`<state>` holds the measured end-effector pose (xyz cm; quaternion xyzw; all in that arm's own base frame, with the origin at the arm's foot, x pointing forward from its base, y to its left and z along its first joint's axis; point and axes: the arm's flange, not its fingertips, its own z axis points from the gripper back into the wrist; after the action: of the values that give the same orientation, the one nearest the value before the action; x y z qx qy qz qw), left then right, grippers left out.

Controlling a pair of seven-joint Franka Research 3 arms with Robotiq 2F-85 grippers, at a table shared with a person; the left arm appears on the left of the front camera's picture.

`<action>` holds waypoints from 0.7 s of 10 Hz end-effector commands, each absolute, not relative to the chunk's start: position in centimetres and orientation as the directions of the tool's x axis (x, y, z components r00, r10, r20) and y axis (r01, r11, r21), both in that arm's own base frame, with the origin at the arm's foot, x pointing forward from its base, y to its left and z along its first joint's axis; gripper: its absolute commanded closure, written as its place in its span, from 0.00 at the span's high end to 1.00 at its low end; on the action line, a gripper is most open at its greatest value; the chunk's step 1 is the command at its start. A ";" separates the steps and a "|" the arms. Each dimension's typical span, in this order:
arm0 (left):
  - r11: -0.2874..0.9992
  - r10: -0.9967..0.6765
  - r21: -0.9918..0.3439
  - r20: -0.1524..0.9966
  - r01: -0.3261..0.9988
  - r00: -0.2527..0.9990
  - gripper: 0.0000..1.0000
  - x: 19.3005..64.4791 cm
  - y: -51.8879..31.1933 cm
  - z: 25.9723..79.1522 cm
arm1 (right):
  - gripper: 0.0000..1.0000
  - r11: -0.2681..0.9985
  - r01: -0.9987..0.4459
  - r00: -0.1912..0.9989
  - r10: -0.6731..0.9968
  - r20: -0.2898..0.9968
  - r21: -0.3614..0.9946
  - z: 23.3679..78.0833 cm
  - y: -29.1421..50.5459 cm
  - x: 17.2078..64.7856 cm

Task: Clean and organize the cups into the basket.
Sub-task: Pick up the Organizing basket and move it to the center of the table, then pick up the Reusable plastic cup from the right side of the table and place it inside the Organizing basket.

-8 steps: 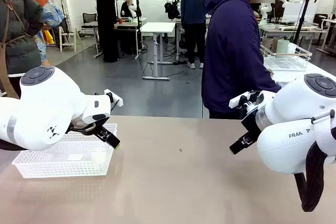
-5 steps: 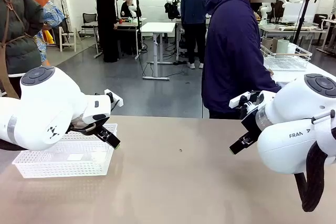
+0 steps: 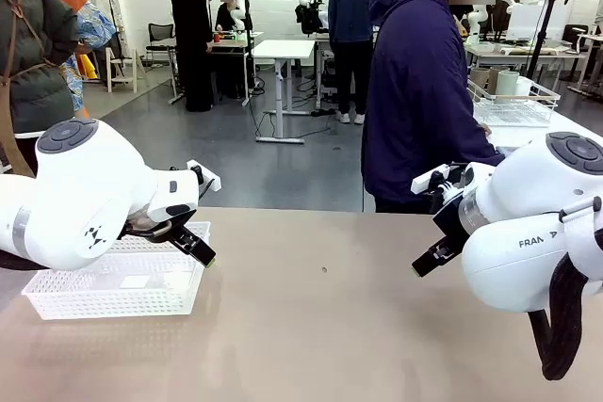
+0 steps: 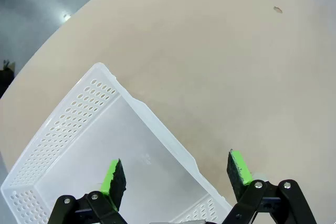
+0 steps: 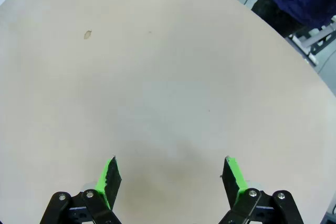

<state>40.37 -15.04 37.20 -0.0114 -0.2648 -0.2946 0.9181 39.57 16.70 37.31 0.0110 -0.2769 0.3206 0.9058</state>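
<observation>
Open bench (image 5: 157,77) ahead of the right end effector (image 5: 170,174); basket (image 4: 79,114) rim lies under the left end effector (image 4: 175,170).

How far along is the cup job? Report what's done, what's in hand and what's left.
Done: nothing visible. The white basket sits empty on the table.
In hand: nothing. The left gripper hovers open over the white basket's edge, and the right gripper is open over bare table.
Left: everything. The cups stand in a wire basket beyond the table, beside the person; none is in the white basket yet.
</observation>
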 end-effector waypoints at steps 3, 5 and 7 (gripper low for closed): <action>0.826 -0.535 0.135 0.493 0.547 0.686 1.00 40.4 -15.0 37.2 | 1.00 0.794 -0.587 0.641 0.575 0.509 -0.157 37.3 16.7 39.6; 0.826 -0.535 0.135 0.493 0.547 0.686 1.00 40.4 -15.0 37.2 | 1.00 0.794 -0.587 0.641 0.575 0.509 -0.157 37.3 16.7 39.6; 0.826 -0.535 0.135 0.493 0.547 0.686 1.00 40.4 -15.0 37.2 | 1.00 0.794 -0.587 0.641 0.575 0.509 -0.157 37.3 16.7 39.6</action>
<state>40.37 -15.04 37.20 -0.0114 -0.2648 -0.2946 0.9181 39.57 16.70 37.31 0.0110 -0.2769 0.3205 0.9058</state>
